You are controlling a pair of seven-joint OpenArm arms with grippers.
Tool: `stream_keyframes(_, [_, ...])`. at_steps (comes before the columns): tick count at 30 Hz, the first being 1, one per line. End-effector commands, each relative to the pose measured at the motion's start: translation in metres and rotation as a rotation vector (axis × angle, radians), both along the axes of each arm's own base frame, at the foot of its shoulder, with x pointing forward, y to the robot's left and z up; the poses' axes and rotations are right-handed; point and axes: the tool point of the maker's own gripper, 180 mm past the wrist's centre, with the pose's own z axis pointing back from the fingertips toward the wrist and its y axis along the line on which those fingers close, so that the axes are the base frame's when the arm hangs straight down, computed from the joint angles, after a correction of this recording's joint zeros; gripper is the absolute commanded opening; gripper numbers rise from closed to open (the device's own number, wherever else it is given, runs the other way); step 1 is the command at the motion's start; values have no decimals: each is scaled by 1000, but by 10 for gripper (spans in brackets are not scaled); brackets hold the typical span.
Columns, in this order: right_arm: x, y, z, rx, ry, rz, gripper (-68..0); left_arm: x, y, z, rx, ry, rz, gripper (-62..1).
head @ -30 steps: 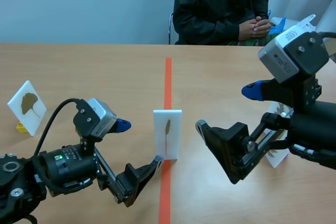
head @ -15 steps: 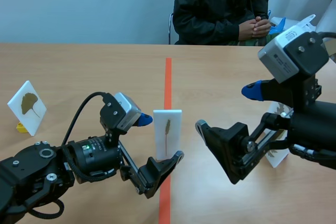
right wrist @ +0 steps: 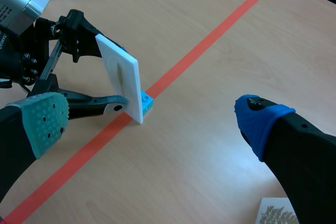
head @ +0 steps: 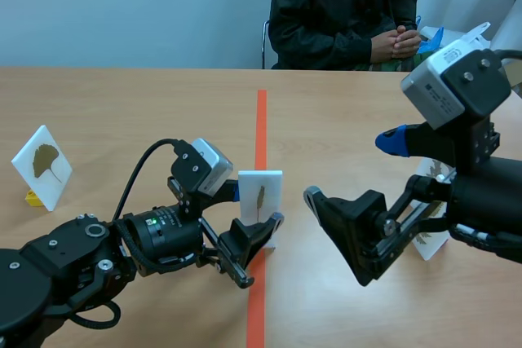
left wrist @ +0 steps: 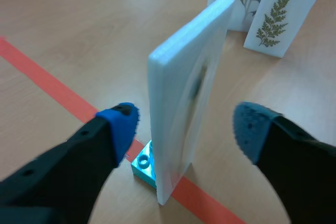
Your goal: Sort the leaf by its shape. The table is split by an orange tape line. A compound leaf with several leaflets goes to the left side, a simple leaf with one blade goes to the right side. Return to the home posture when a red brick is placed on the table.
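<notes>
leaf card (left wrist: 184, 103) upright on tape line, between left gripper (left wrist: 186, 125) fingers, untouched | jaws wide, empty | right gripper (right wrist: 152, 119) agape, empty

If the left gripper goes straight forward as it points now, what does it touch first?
Probably the white card, which stands between the left gripper's open fingers; the fern cards are farther ahead.

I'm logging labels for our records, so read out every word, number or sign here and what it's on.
Nothing here can be read.
Sticker on the right arm's camera box: print too small to read.
Sticker on the left arm's camera box: print too small and blurred.
Leaf cards: pressed leaves only, no writing.
</notes>
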Motion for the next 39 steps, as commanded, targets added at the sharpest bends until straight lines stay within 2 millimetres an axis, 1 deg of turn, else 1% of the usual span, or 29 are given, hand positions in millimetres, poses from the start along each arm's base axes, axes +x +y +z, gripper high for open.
stream_keyframes(1, [6, -3, 8, 17, -27, -14, 4, 4, -4, 13, -38, -32, 1, -307])
stream_keyframes(3, [6, -3, 8, 17, -26, -14, 4, 4, -4, 14, -40, -32, 1, -362])
stream_keyframes(5, [6, -3, 8, 17, -26, -14, 4, 4, -5, 15, -48, -38, 1, -399])
stream_keyframes(8, [6, -3, 8, 17, -26, -14, 4, 5, -5, 17, -54, -42, 1, -434])
stream_keyframes(13, [6, -3, 8, 17, -26, -14, 4, 5, -5, 17, -55, -43, 1, -518])
stream_keyframes(16, [6, -3, 7, 15, -24, -14, 4, 5, -5, 18, -60, -47, 1, -557])
stream_keyframes(19, [6, -3, 7, 15, -24, -14, 4, 6, -6, 22, -65, -55, 0, -559])
stream_keyframes(21, [6, -3, 7, 15, -24, -14, 4, 4, -9, 28, -73, -66, -11, -559])
stream_keyframes(24, [6, -3, 7, 15, -24, -14, 4, 2, -8, 42, -81, -82, -3, -558])
stream_keyframes(26, [6, -3, 7, 15, -24, -14, 4, 2, -4, 57, -112, -103, 17, -558])
stream_keyframes(29, [6, -3, 7, 15, -25, -14, 4, 2, 8, 74, -128, -133, 63, -558])
stream_keyframes(31, [6, -3, 8, 15, -25, -14, 4, 5, 22, 77, -117, -136, 113, -558])
stream_keyframes(33, [6, -3, 8, 16, -25, -14, 4, 6, 38, 76, -107, -133, 164, -558])
stream_keyframes(34, [6, -3, 8, 16, -25, -14, 4, 7, 47, 74, -104, -125, 192, -558])
stream_keyframes(36, [6, -3, 8, 15, -25, -14, 4, 10, 71, 69, -116, -94, 275, -558])
stream_keyframes(39, [6, -3, 8, 15, -25, -14, 4, 14, 112, 64, -120, -63, 407, -558])
